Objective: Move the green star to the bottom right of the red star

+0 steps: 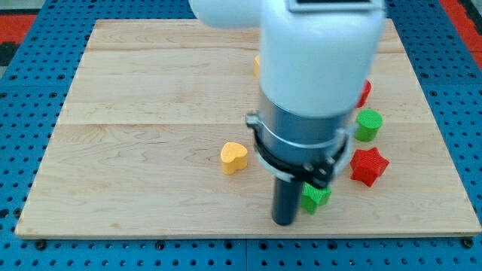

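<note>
Rod stands upright, our tip (284, 221) beside the green star (315, 197), left of the red star (368, 166); no tool jaws here.

Star (316, 197) lower-left of 2nd star (368, 166)

The arm (316, 53) fills the upper middle of the frame as a bulky, glossy white housing. Below it sits a grey metal cylinder (301, 132) ringed by a black clamp band (297, 162). A straight dark rod (285, 199) drops from it, ending at my tip (283, 223).
</note>
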Controlling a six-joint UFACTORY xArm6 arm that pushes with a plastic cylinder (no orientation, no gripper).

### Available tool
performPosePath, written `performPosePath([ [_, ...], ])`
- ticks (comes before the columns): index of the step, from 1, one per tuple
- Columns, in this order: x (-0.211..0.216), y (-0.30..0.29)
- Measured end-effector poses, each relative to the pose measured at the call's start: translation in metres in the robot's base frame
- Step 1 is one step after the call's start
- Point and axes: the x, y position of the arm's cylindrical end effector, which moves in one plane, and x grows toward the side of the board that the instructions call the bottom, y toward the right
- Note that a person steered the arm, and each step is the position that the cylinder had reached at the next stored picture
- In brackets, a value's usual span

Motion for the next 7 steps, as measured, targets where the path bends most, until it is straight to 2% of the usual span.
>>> performPosePath([
  [1,0.012,0.026],
  [4,0.012,0.023],
  [7,-0.02,0.03],
])
